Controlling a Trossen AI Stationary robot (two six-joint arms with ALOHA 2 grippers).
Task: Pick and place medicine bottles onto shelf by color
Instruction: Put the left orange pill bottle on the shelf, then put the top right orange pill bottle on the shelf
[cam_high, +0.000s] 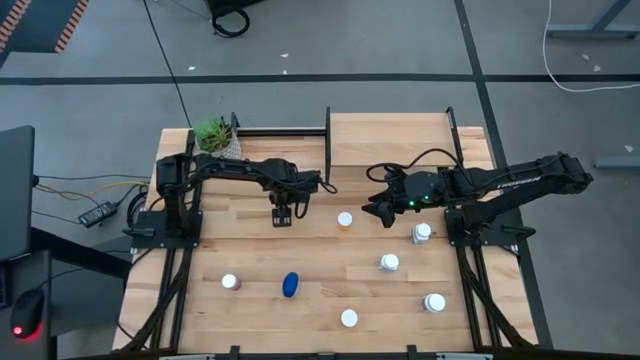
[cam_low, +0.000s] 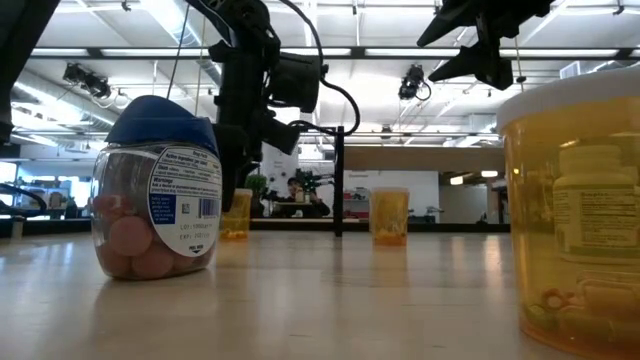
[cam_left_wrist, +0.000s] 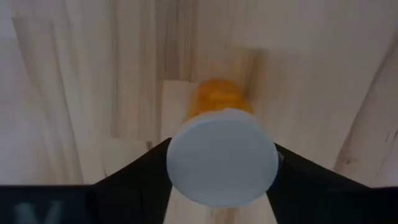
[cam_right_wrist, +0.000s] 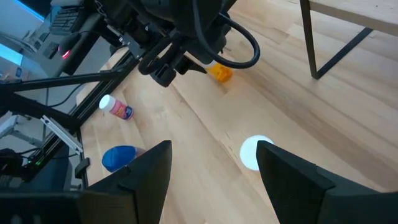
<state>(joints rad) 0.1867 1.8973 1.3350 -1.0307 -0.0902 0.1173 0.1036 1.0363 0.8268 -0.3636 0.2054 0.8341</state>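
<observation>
A light wooden plank surface seen from above, with two dark robot arms reaching inward from either side. The left hand points down just left of centre, its two dark fingers set around a small orange pill bottle with a white cap; the fingers sit on either side of the cap, but whether they actually press on it cannot be told. From the right wrist camera that same bottle shows as an orange body under the left hand, standing on the surface.

The right hand hovers above the surface right of centre with its fingers spread apart and nothing between them. Below it stands another orange bottle with a white cap.

Scattered over the near half of the surface are a pink-bodied bottle with a white cap, a rounded blue-capped jar (clear-sided, with pink tablets inside, as the low camera shows), and four more white-capped bottles on the right side.

The shelf, a raised light wood platform with black metal posts, stands along the far edge, well apart from all the bottles. A small potted green plant sits at the far left corner.
</observation>
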